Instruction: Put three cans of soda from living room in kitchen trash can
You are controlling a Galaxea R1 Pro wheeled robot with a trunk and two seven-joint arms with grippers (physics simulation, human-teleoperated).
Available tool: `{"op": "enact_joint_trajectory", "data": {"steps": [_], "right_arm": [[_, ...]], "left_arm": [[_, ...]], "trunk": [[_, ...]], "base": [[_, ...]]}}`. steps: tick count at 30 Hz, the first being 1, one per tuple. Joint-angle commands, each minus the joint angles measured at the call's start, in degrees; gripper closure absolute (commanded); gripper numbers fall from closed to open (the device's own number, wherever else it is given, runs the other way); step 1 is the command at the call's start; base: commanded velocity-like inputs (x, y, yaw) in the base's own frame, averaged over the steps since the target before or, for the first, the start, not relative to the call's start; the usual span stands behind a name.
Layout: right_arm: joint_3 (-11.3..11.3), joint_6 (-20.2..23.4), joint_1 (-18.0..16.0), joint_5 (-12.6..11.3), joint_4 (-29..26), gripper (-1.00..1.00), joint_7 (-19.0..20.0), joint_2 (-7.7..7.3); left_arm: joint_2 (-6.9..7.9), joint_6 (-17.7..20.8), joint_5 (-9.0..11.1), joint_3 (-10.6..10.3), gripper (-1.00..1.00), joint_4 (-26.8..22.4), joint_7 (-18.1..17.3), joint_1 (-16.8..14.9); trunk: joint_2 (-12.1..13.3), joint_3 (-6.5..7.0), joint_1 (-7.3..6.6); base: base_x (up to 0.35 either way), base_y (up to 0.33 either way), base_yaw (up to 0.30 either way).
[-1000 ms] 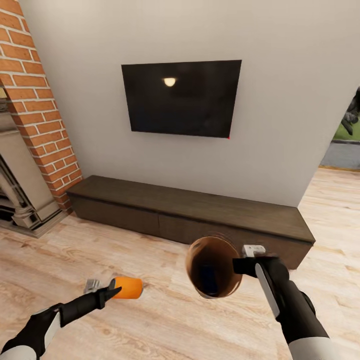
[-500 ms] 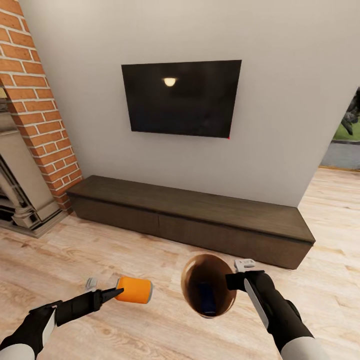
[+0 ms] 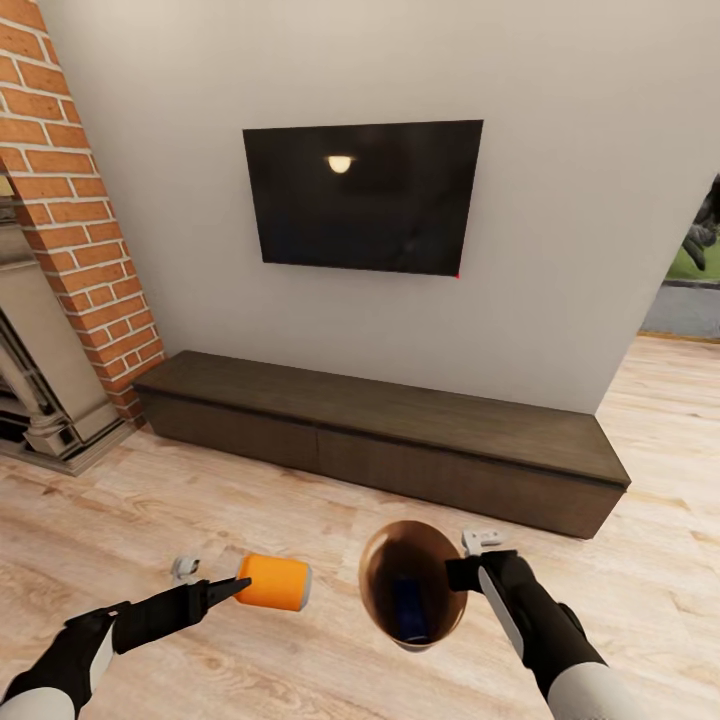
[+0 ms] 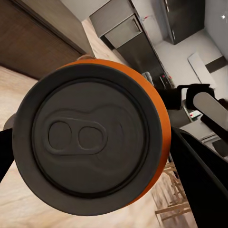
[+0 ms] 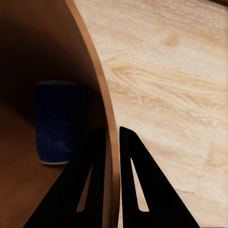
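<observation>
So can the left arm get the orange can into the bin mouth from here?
Probably yes: the left gripper holds the orange soda can beside the trash can, whose tilted open mouth faces the camera, with a bare gap between them.

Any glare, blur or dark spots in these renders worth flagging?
Head view: a lamp's reflection glares on the TV and the trash can's inside is dark; everything else is sharp and evenly lit. Left wrist view: the orange can sits very close to the lens, its top dim and slightly soft. Right wrist view: the trash can interior is deep in shadow, the blue can barely readable, and the right gripper shows as a black silhouette.
</observation>
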Motion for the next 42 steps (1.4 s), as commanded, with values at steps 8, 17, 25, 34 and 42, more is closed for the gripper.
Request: {"op": "enact_joint_trajectory", "data": {"steps": [8, 17, 25, 34, 42], "right_arm": [[0.0, -0.2, -0.7, -0.4, 2.7, 1.0, 0.3, 1.42], [0.0, -6.0, -4.6, -0.3, 13.0, 1.0, 0.3, 1.74], [0.0, -6.7, -6.2, -0.3, 17.4, 1.0, 0.3, 1.77], [0.0, -6.8, -6.4, -0.3, 18.2, 1.0, 0.3, 1.77], [0.0, -6.8, -6.4, -0.3, 18.3, 1.0, 0.3, 1.77]], "left_arm": [[-0.41, 0.1, 0.0, 0.0, 1.0, 0.0, 0.0, 0.0], [-1.66, 0.0, 0.0, 0.0, 1.0, 0.0, 0.0, 0.0], [-2.67, 0.0, 0.0, 0.0, 1.0, 0.0, 0.0, 0.0], [-5.17, -0.1, 0.0, -0.2, 1.0, 0.1, 0.0, 0.0], [-6.9, -0.1, 0.0, -2.3, 1.0, 0.1, 0.0, 0.0]], "trunk": [[0.0, 0.01, 0.0], [0.0, 0.01, 0.0], [0.0, 0.01, 0.0], [0.0, 0.01, 0.0], [0.0, 0.01, 0.0]], "base": [[0.0, 0.0, 0.0], [0.0, 0.0, 0.0], [0.0, 0.0, 0.0], [0.0, 0.0, 0.0], [0.0, 0.0, 0.0]]}}
